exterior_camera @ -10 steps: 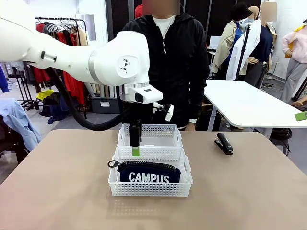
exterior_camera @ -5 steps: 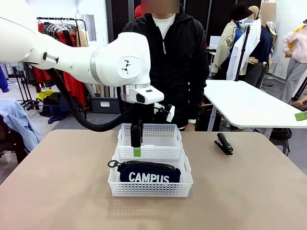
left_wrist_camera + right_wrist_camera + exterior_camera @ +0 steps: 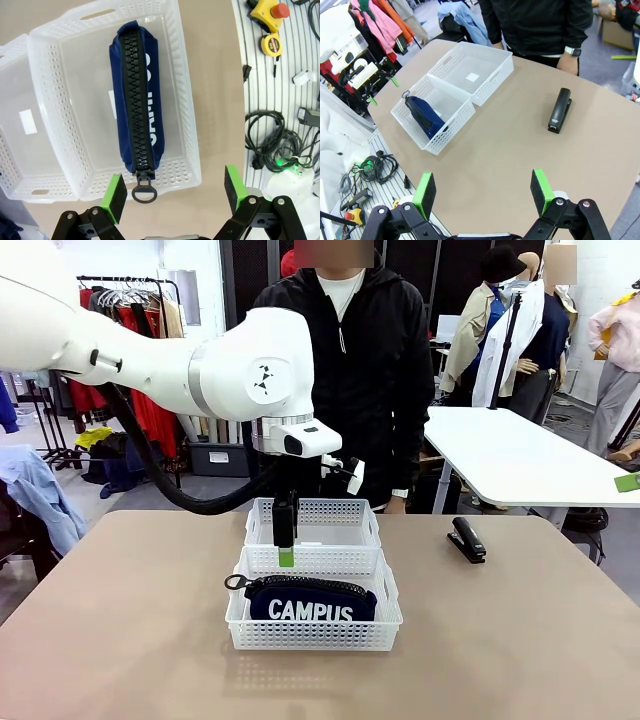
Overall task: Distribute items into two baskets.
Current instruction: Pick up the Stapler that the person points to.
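Your left fingers (image 3: 116, 196) stand released and empty, with the pouch (image 3: 135, 95) in the basket (image 3: 186, 125) just ahead of them. Your right fingers (image 3: 425, 192) are also released, and the stapler (image 3: 559, 110) rests on the tabletop (image 3: 510, 150) well ahead.

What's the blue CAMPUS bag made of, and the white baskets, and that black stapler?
CAMPUS pouch: soft navy fabric, matte, it seems; its chunky black zipper looks plastic. Near basket and far basket: white plastic, slightly shiny, holes moulded in the walls, clear bottoms. Stapler: smooth black shell, probably plastic.
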Available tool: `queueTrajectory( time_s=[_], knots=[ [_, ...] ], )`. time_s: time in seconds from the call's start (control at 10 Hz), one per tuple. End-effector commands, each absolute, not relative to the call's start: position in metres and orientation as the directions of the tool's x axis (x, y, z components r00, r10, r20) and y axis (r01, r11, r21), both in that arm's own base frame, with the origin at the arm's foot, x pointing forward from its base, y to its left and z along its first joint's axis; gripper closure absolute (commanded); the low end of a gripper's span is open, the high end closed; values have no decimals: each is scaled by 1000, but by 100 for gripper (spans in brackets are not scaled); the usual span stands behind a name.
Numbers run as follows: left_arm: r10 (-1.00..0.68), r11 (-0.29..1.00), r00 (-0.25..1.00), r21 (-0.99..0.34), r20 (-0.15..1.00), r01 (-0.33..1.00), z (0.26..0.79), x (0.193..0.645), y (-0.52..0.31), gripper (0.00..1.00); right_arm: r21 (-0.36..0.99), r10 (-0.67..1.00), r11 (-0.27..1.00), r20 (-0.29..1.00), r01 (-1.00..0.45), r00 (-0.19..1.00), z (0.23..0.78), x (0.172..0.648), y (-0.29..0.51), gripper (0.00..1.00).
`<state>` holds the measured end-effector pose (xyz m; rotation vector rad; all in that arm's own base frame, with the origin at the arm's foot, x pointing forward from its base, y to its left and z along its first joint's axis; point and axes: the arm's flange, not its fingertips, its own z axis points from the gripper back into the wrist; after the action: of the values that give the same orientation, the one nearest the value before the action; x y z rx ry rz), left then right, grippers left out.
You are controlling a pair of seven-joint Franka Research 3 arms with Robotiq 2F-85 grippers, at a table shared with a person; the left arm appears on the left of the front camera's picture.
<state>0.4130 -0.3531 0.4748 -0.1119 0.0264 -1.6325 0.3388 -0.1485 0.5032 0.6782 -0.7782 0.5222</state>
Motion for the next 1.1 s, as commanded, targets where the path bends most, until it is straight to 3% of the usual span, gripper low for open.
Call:
queueTrajectory(
  time_s=[0.0,0.2,0.6,0.8,1.0],
  knots=[
    [-997,-66,-63,-71,53,995,476,414,-352,0,343,168,660,800,-668,576,505,343,-149,0],
    [-997,-65,-61,-85,57,994,475,413,-353,0,343,168,660,800,-668,576,505,343,-149,0],
    [-877,452,427,77,222,889,573,400,-193,0,343,168,660,800,-668,576,505,343,-149,0],
    [-743,649,605,85,287,756,585,386,-114,0,343,168,660,800,-668,576,505,343,-149,0],
    [-573,783,717,8,398,622,572,363,-37,0,343,168,660,800,-668,576,505,343,-149,0]
  ],
)
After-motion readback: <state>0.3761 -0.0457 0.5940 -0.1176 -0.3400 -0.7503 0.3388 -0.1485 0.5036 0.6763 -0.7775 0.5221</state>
